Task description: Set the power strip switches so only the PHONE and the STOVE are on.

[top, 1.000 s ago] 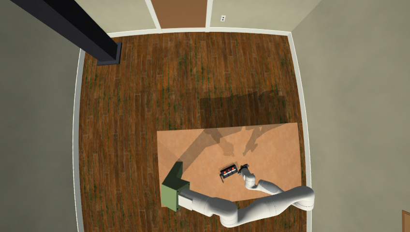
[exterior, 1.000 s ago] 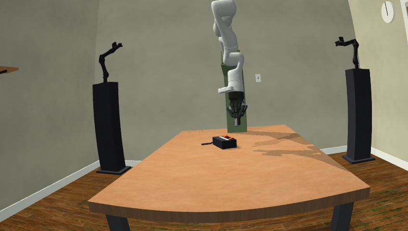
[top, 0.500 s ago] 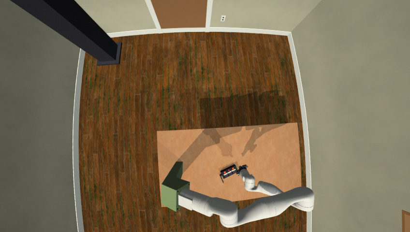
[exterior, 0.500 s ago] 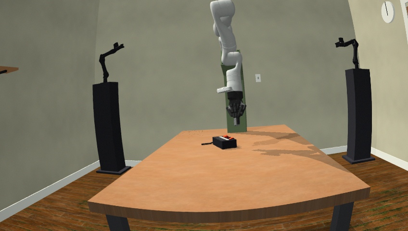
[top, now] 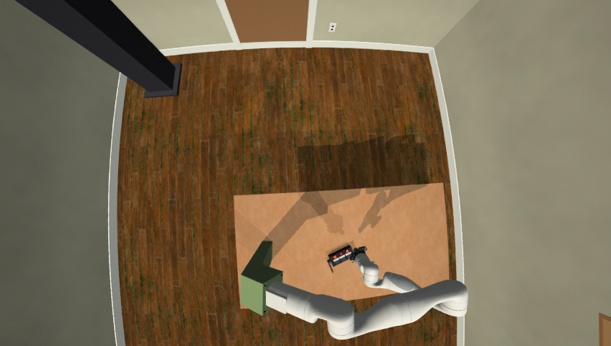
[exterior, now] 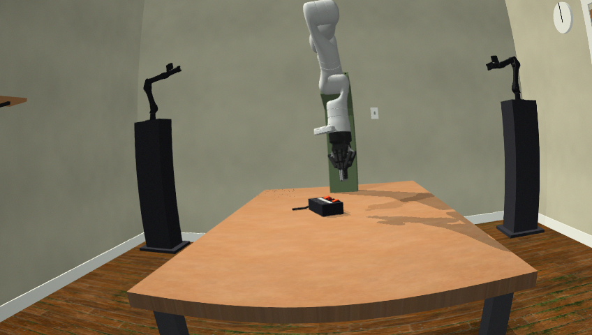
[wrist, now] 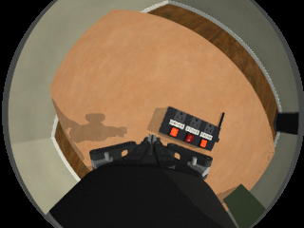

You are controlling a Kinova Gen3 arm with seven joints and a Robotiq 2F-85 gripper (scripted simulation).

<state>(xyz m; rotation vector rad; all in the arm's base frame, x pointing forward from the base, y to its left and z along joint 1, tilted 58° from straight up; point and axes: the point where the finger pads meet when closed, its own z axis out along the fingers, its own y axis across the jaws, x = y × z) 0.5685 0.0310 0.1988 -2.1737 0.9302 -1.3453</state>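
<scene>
A small black power strip [exterior: 326, 206] lies flat on the wooden table, right way up, with a short cord stub at one end. It also shows in the overhead view [top: 341, 256] and in the wrist view [wrist: 190, 129]. Its top carries three red switches in a row with small white labels that are too small to read. In the wrist view the two outer switches look brighter red than the middle one. My gripper [exterior: 343, 176] is shut and empty, pointing down, hovering well above the strip near one end. It also shows in the overhead view [top: 357, 252].
The green arm mount [top: 257, 282] stands at the table's edge behind the strip. Two black camera pillars [exterior: 156, 190] [exterior: 519, 165] stand on the floor to either side of the table.
</scene>
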